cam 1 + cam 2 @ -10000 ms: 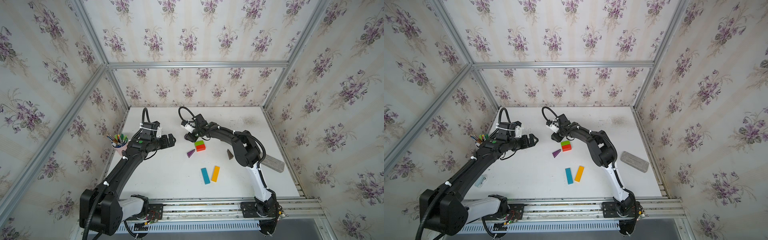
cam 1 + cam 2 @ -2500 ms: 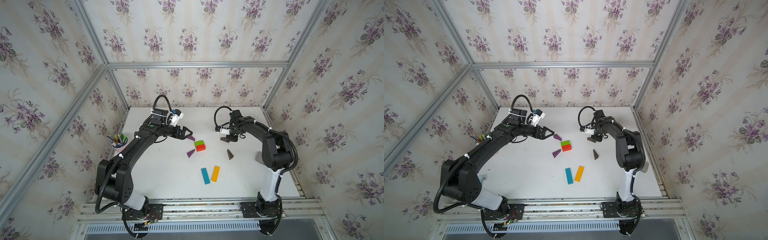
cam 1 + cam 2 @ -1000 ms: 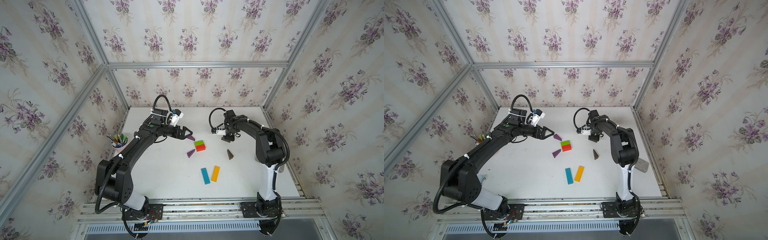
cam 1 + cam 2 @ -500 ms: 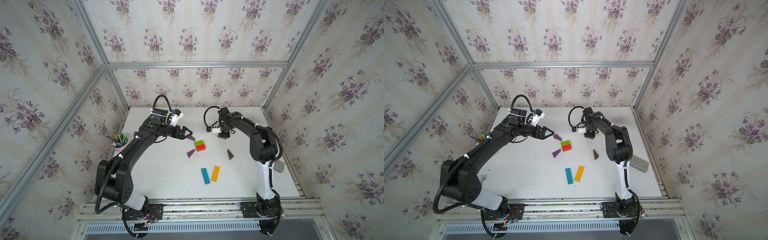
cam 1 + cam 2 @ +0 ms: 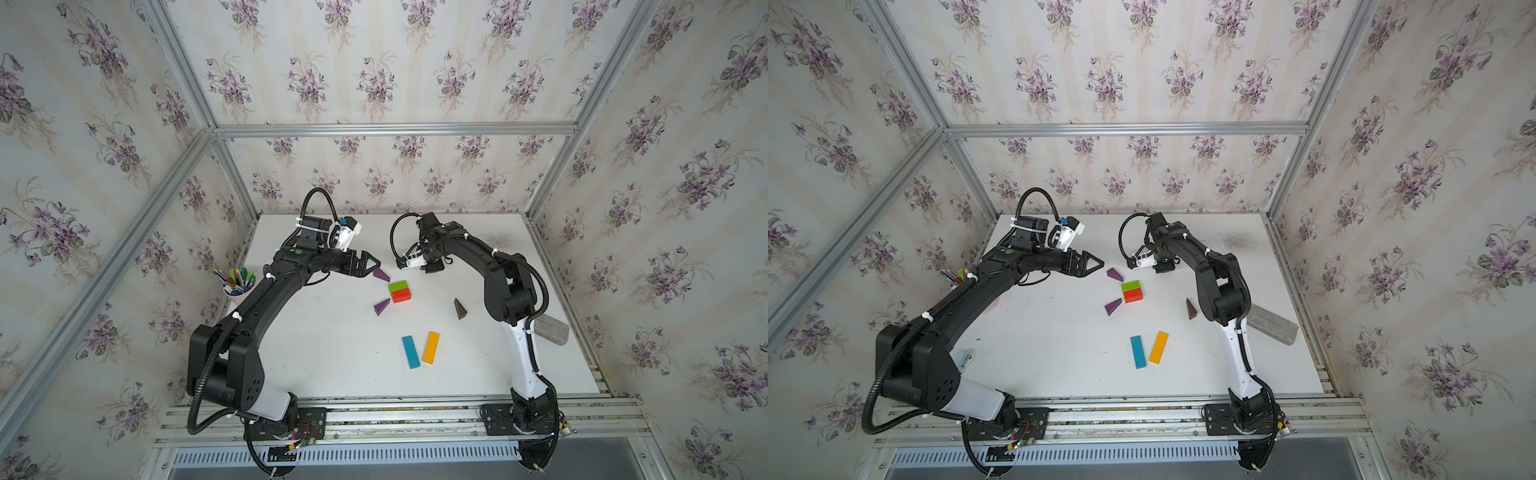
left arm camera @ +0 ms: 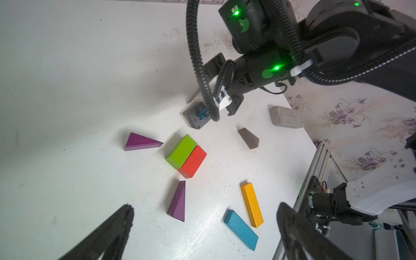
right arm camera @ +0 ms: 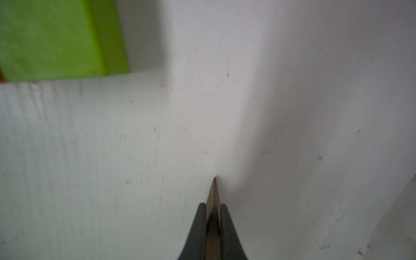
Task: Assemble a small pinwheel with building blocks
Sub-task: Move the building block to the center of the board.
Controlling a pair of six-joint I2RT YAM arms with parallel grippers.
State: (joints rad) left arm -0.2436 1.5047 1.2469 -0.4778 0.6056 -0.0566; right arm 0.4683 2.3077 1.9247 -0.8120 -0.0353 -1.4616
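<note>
Brown wedge (image 7: 214, 191) clamped in right gripper (image 7: 213, 205), thin tip pointing straight out | left gripper (image 6: 205, 206) gaping, empty

You are looking into a robot lab test cell: an aluminium frame (image 5: 390, 129) is holding floral wallpaper panels (image 5: 415, 62) around a white tabletop (image 5: 332, 353), with two robot arms (image 5: 266, 299) standing on a rail (image 5: 395, 415) at 6 o'clock.
</note>
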